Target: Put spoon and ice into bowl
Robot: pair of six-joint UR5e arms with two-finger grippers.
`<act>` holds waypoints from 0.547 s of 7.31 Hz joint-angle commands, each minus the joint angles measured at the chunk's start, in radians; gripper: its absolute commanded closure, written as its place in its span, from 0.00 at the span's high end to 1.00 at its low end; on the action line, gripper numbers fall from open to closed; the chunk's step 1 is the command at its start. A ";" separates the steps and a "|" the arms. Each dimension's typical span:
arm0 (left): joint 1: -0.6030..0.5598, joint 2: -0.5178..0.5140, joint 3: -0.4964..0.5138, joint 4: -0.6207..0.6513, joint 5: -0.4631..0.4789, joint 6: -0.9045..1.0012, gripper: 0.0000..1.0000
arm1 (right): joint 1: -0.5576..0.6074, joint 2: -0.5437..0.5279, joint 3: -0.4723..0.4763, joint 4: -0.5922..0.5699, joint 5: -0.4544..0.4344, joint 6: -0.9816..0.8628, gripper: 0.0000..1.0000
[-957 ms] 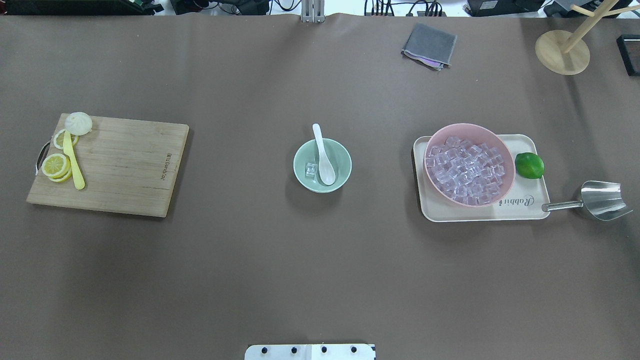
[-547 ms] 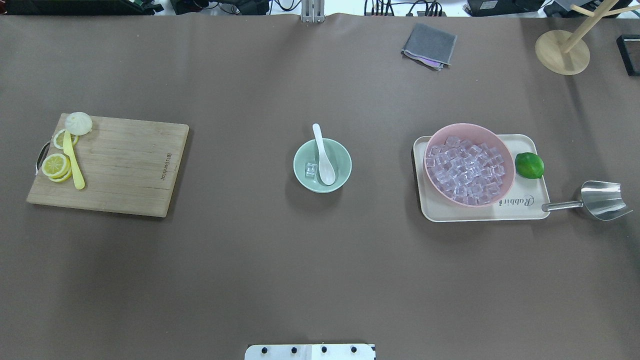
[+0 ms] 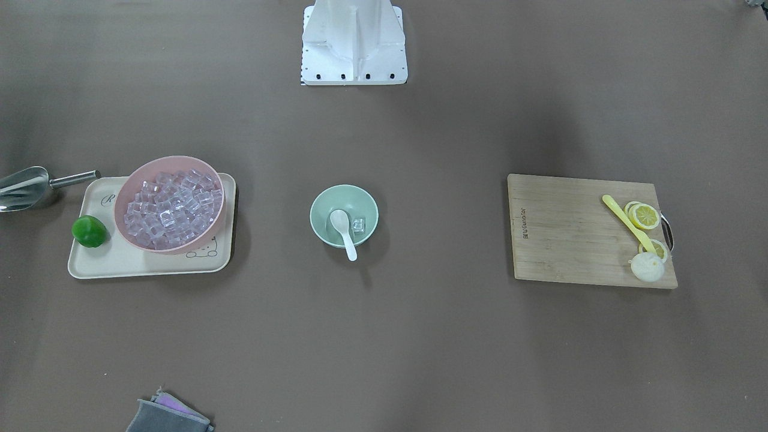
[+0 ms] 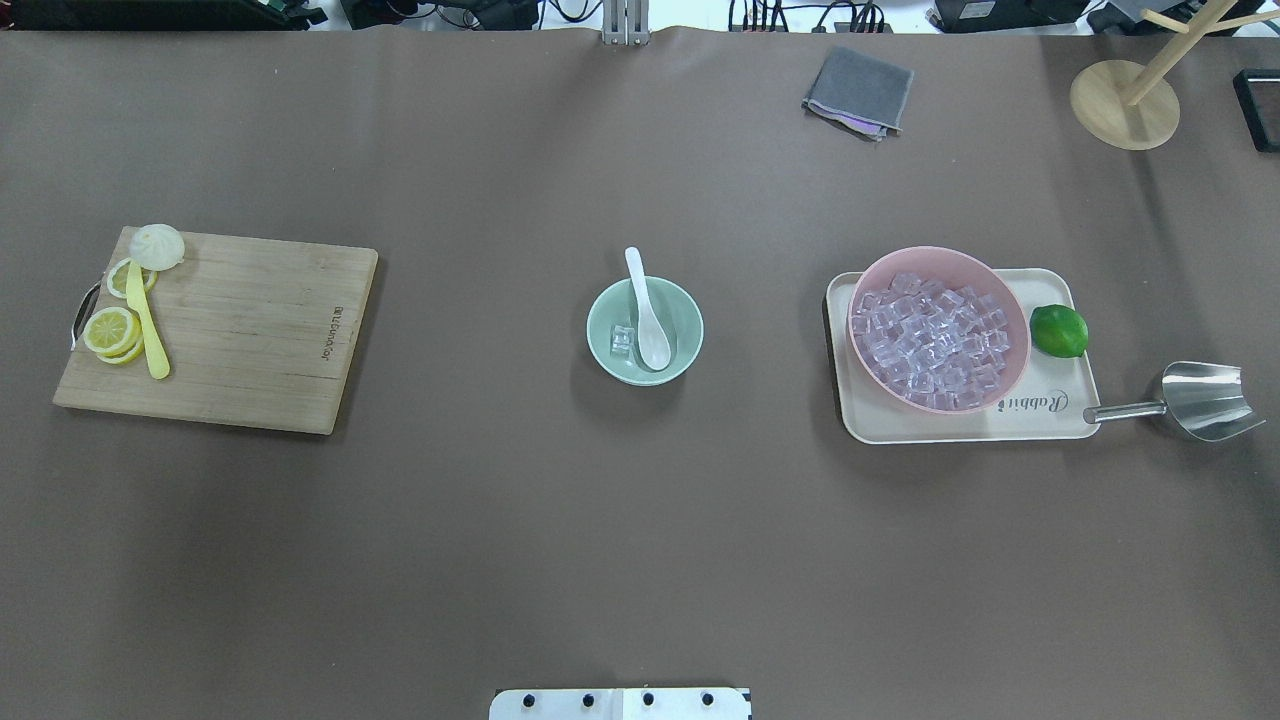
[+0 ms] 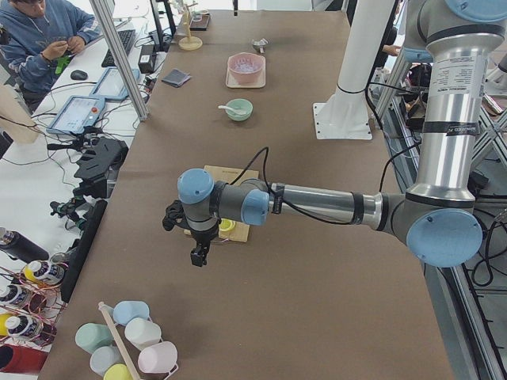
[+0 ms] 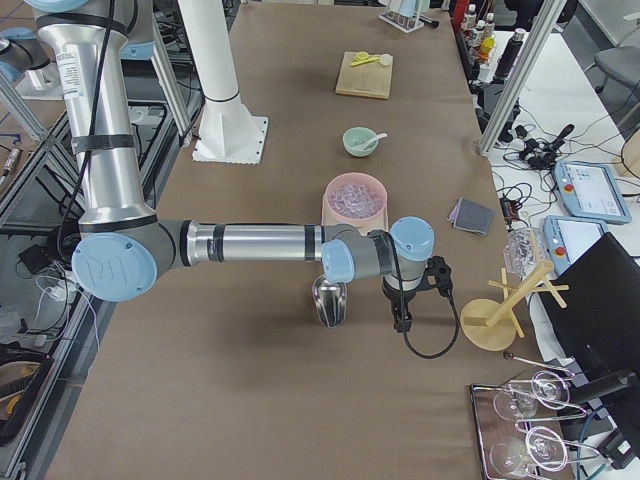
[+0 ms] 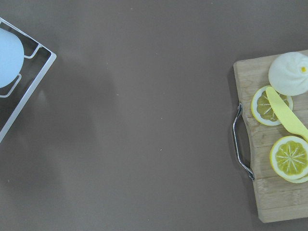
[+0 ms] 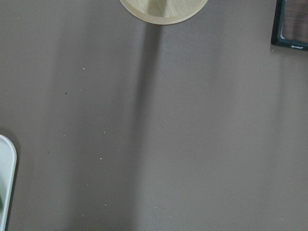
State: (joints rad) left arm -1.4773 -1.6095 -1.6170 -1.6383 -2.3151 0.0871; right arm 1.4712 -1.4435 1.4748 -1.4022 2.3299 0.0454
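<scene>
1. You see the left gripper (image 5: 196, 255) and the right gripper (image 6: 399, 322) only in the side views, so I cannot tell if their claws are wide or narrow.
2. The overhead view shows you the spoon (image 4: 649, 328) and one ice cube (image 4: 623, 340) inside the bowl (image 4: 602, 352); both wrist views miss them.

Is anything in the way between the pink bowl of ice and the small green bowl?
Nothing visible. Only bare table lies between the pink bowl and the green bowl, which already holds the spoon and one ice cube.
</scene>
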 commanded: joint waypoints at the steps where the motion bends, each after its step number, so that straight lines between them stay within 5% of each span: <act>1: 0.000 0.000 -0.009 0.000 -0.001 0.000 0.99 | 0.000 0.005 -0.001 0.000 0.000 0.001 1.00; 4: 0.000 -0.001 -0.015 -0.002 -0.001 0.003 0.99 | 0.001 -0.006 0.027 -0.004 0.002 0.008 1.00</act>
